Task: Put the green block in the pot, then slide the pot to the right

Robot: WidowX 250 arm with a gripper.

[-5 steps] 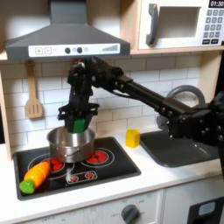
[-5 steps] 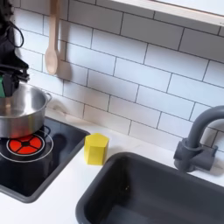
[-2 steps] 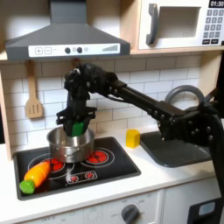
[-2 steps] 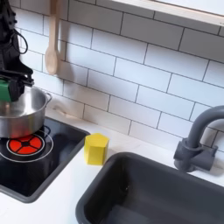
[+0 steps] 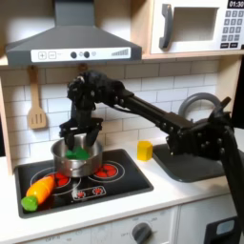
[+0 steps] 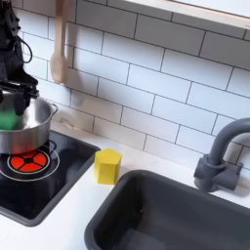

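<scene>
The gripper [image 5: 79, 133] hangs over the pot [image 5: 69, 162], its fingers spread apart and gripping nothing. In the first exterior view the block [image 5: 77, 152] lies inside the pot, just under the fingertips, green against the silver wall. The second exterior view catches the same spot at its left edge: the gripper [image 6: 14, 96] above the pot [image 6: 29, 130], with the block [image 6: 7, 119] a blurred green patch inside the rim, so whether it touches a finger cannot be told there.

The pot stands on the stove [image 5: 114, 181], between the two burners in the first exterior view. That view also has a carrot [image 5: 38, 192] at the stove's front left corner and a spatula [image 5: 37, 100] on the tiled wall. Both exterior views show the yellow block [image 6: 105, 165] on the counter between stove and sink [image 6: 166, 210], well apart from the pot, and the faucet [image 6: 220, 153] behind the sink
</scene>
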